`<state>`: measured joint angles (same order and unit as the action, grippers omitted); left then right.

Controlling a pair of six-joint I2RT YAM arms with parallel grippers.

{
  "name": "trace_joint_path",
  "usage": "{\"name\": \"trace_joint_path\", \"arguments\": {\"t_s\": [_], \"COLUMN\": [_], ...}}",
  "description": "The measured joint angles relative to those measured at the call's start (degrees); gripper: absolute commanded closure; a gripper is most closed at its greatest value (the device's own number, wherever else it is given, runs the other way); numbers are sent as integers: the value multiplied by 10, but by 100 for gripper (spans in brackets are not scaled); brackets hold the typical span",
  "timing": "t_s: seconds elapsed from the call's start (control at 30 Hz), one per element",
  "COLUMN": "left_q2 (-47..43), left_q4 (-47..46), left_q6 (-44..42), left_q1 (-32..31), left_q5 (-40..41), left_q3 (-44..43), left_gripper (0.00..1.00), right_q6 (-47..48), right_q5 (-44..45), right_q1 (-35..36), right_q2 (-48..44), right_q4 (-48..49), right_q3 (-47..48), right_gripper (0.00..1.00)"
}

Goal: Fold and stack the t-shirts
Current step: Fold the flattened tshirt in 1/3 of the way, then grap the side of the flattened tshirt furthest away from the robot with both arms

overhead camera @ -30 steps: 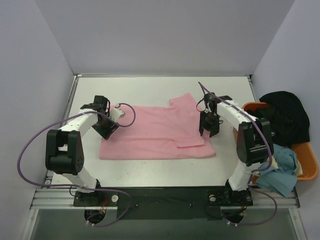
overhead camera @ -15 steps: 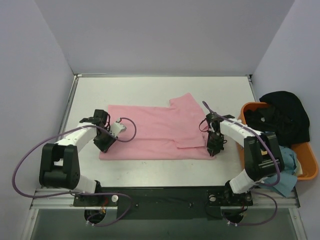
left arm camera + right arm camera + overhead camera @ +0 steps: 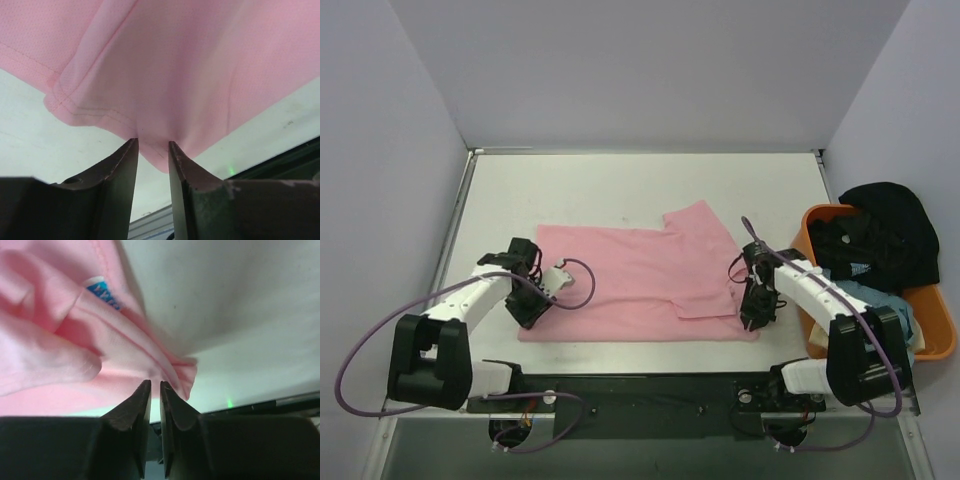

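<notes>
left gripper [image 3: 530, 310] is partly open at the near-left corner of the pink shirt [image 3: 630, 280], right gripper [image 3: 752, 315] nipped nearly together on its near-right hem. the shirt lies flat on the table [image 3: 620, 190], long axis left to right, far edge straight beyond both. 1 second ago both stood farther back, jaws wider.
</notes>
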<state>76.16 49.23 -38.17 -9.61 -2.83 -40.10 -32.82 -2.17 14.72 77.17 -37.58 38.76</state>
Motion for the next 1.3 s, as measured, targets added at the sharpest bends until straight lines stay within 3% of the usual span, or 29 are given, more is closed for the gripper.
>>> {"name": "trace_joint_path", "arguments": {"t_s": [0.1,0.2,0.33,0.43,0.57,0.77,0.9,1.2,1.3], "left_q2": [-13,-1,34,91,218,360,416,452,456], "left_q4": [42,83,73,38,-10,-78,-101,-118,-118], "left_q6": [-2,-3,13,68,163,260,294,309,309], "left_q1": [3,21,52,59,67,81,85,90,90], "left_q5": [-9,-16,-37,-50,-74,-84,-85,-105,-110], "left_q3": [-24,-109,-266,-350,-444,-495,-537,-549,-549], "left_gripper": [44,36,33,33,33,30,29,29,29], "right_q6": [-2,13,62,99,136,149,145,131,124], "right_q5": [-10,-13,-20,-39,-75,-94,-97,-152,-164], "right_q1": [3,8,11,8,-9,-44,-64,-59,-38], "right_q2": [-22,-24,-2,77,258,558,669,698,703], "right_q4": [-50,-110,-131,-125,-99,-83,-72,-45,-33], "right_q3": [30,133,339,496,688,891,921,950,955], "right_gripper": [67,47,43,42,42,42,42,45,67]}}
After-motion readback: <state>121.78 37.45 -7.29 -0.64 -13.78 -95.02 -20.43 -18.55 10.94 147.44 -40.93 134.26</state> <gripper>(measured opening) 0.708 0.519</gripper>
